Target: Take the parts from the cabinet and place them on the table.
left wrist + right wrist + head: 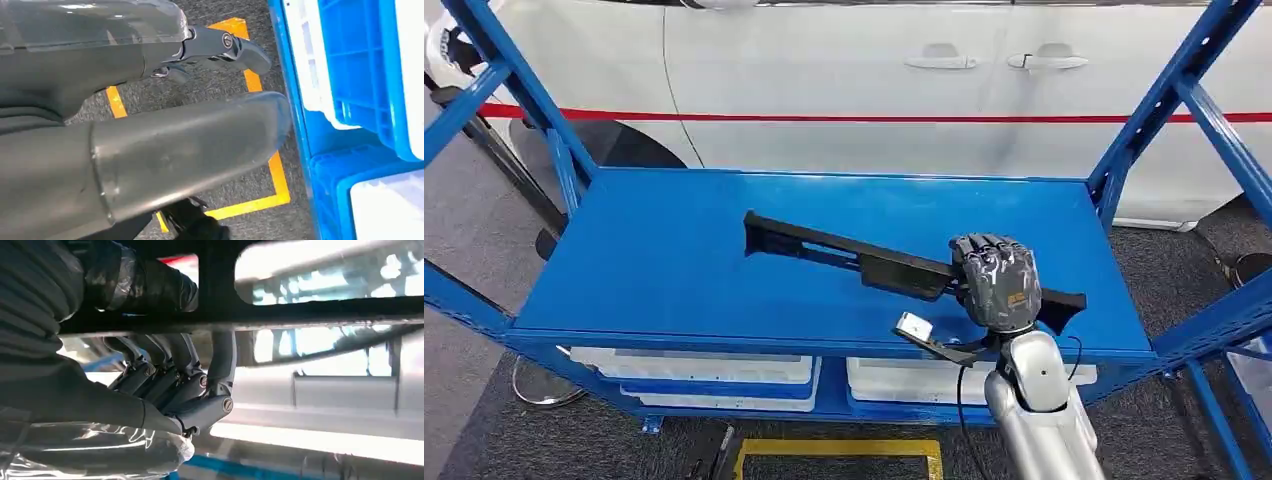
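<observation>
A white car (844,90) with a red stripe (724,117) stands on grey carpet (484,240).

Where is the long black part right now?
In the head view, the long black part lies across the blue shelf, toward its right front, with the right robot hand gripping it near its right end.

A: Right wrist view, hand state?
B: Right hand (165,385) has dark fingers (220,365) curled around a long black part (300,315) crossing the frame.
A: Background?
B: White car body (345,400), blurred, with a red stripe (177,262); blue edge (235,467) near the hand.
</observation>
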`<state>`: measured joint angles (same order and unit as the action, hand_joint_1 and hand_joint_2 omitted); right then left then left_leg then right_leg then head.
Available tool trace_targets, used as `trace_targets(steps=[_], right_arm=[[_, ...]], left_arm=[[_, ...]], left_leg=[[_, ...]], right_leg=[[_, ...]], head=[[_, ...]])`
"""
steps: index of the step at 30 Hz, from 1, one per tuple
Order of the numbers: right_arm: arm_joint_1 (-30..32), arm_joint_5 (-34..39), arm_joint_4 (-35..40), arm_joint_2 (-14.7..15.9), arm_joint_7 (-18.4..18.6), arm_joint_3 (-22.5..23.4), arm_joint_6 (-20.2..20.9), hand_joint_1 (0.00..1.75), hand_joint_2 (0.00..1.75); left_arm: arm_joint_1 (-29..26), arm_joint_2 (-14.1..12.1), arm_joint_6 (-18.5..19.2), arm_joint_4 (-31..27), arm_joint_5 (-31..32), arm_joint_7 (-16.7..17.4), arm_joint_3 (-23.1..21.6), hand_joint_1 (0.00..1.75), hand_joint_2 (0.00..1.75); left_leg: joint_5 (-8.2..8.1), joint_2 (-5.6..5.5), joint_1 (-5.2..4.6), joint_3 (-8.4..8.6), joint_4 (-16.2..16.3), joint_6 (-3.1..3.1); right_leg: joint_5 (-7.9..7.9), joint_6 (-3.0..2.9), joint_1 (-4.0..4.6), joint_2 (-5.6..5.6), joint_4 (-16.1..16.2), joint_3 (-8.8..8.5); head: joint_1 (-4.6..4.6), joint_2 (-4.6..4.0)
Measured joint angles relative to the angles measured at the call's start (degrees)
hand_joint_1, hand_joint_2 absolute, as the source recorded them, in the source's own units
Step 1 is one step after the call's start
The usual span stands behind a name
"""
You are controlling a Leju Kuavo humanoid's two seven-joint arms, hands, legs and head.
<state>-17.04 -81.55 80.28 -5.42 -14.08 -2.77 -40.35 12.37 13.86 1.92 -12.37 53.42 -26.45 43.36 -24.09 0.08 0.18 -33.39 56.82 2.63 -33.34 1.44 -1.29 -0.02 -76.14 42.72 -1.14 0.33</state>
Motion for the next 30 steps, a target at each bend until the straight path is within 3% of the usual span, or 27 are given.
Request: trace_targets(steps=[2,3,4,5,8,19,21,23,24,25,26,27,28,29,30], right_arm=[[0.0,0.9,1.4,-1.8,-2.7,2.2,0.0,1.75,1.75],[-0.1,1.7,2.7,-3.1,-5.7,3.5,0.0,1.75,1.75],[-0.2,2.4,3.9,-4.1,-8.3,4.5,0.0,1.75,1.75],[-0.7,2.9,4.8,-5.2,-10.2,5.4,0.0,1.75,1.75],[-0.6,4.1,7.4,-7.7,-13.0,6.2,0.0,1.75,1.75],[-0.6,4.1,7.6,-7.8,-13.1,6.2,0.0,1.75,1.75],[-0.6,4.2,8.0,-8.1,-13.4,6.1,0.1,1.75,1.75],[-0.6,4.2,9.3,-9.0,-13.8,5.6,0.1,1.75,1.75],[-0.6,4.5,10.9,-10.4,-13.7,4.8,0.2,1.75,1.75],[-0.6,4.5,11.1,-10.7,-13.7,4.7,0.2,1.75,1.75],[-0.4,4.5,11.5,-11.0,-13.7,4.6,0.2,1.75,1.75],[-0.5,5.3,12.3,-11.6,-14.2,3.8,0.2,1.75,1.75],[-1.8,5.5,12.7,-11.4,-10.3,-1.5,0.3,1.75,1.75],[-3.7,6.1,12.8,-10.6,-7.6,-6.1,0.3,1.75,1.75],[-4.3,6.6,12.8,-10.2,-7.0,-7.5,0.3,1.75,1.75]], left_arm=[[0.0,0.1,-0.5,0.0,0.0,-0.3,0.0,0.0,0.0],[0.0,0.1,-1.0,0.0,0.0,-0.4,0.0,0.0,0.0],[0.0,0.1,-1.2,0.0,0.0,-0.6,0.0,0.0,0.0],[0.0,0.1,-1.5,0.0,0.0,-0.9,0.0,0.0,0.0],[-0.2,0.1,-2.2,0.0,0.0,-1.7,0.0,0.0,0.0],[-0.2,0.1,-2.2,0.0,0.0,-1.7,0.0,0.0,0.0],[-0.3,0.0,-2.3,0.0,0.0,-1.8,0.0,0.0,0.0],[-0.3,0.0,-2.6,0.0,0.0,-2.0,0.0,0.0,0.0],[-0.3,0.0,-2.6,0.0,0.1,-2.1,0.0,0.0,0.0],[-0.4,0.0,-2.7,0.0,0.0,-2.1,0.0,0.0,0.0],[-0.8,-0.1,-2.7,0.0,0.0,-2.1,0.0,0.0,1.75],[-0.9,-0.1,-2.0,0.0,-0.2,-2.0,0.0,0.0,1.75],[-1.5,-0.3,0.0,0.0,-1.7,-1.5,0.0,0.0,0.0],[-2.1,-0.2,0.6,0.0,-2.4,-1.4,0.2,0.0,0.0],[-2.1,-0.2,0.7,0.0,-2.5,-1.4,0.2,0.0,0.0]], left_leg=[[-0.28,-0.14,0.12,0.07,0.4,-0.15],[-0.62,-0.24,0.23,0.07,0.8,-0.49],[-1.04,-0.27,0.22,-0.13,1.5,-0.91],[-1.53,-0.32,-0.29,-0.7,2.4,-1.39],[-1.45,-0.22,-0.11,-0.76,2.2,-2.02],[-1.45,-0.2,-0.08,-0.74,2.2,-2.06],[-1.45,-0.17,-0.06,-0.73,2.2,-2.15],[-2.05,-0.14,0.05,-0.91,2.7,-2.58],[-6.9,-0.15,0.27,-4.57,10.8,-3.42],[-8.98,-0.14,0.32,-6.9,15.8,-3.61],[-9.3,-0.15,0.32,-9.34,20.5,-3.49],[-1.18,-0.18,-0.02,-1.74,5.1,-1.96],[-1.67,-0.14,-0.7,-0.77,2.1,-1.17],[-0.48,0.16,-0.01,0.36,0.1,-0.37],[-0.36,0.2,0.0,0.29,0.1,-0.11]], right_leg=[[4.07,0.06,-0.12,-0.03,5.1,-2.29],[7.13,0.02,-0.18,-0.08,11.0,-5.09],[8.22,-0.1,-0.23,-0.16,14.9,-6.82],[7.34,-0.39,0.18,-0.12,16.0,-7.11],[7.37,-1.35,0.39,0.22,15.4,-6.67],[7.4,-1.42,0.41,0.24,15.4,-6.65],[7.44,-1.6,0.39,0.28,15.4,-6.64],[7.64,-2.16,0.0,0.13,15.8,-6.88],[7.6,-2.68,0.06,0.08,15.8,-6.91],[7.55,-2.78,0.17,0.04,15.8,-6.9],[7.51,-2.83,0.37,0.05,15.8,-6.92],[7.49,-2.81,0.65,0.22,15.8,-7.29],[7.77,-1.58,0.5,0.23,16.3,-7.27],[6.48,-0.86,0.74,0.12,14.9,-6.87],[4.31,-0.76,0.64,0.15,11.8,-5.46]], head=[[-0.02,0.0],[-0.02,0.0],[-0.07,0.0],[-0.02,0.0],[0.02,0.0],[0.02,0.0],[0.0,0.0],[0.02,0.0],[0.04,0.0],[0.07,0.0],[0.04,0.0],[0.07,0.0],[0.04,0.0],[0.0,0.0],[0.02,0.0]])
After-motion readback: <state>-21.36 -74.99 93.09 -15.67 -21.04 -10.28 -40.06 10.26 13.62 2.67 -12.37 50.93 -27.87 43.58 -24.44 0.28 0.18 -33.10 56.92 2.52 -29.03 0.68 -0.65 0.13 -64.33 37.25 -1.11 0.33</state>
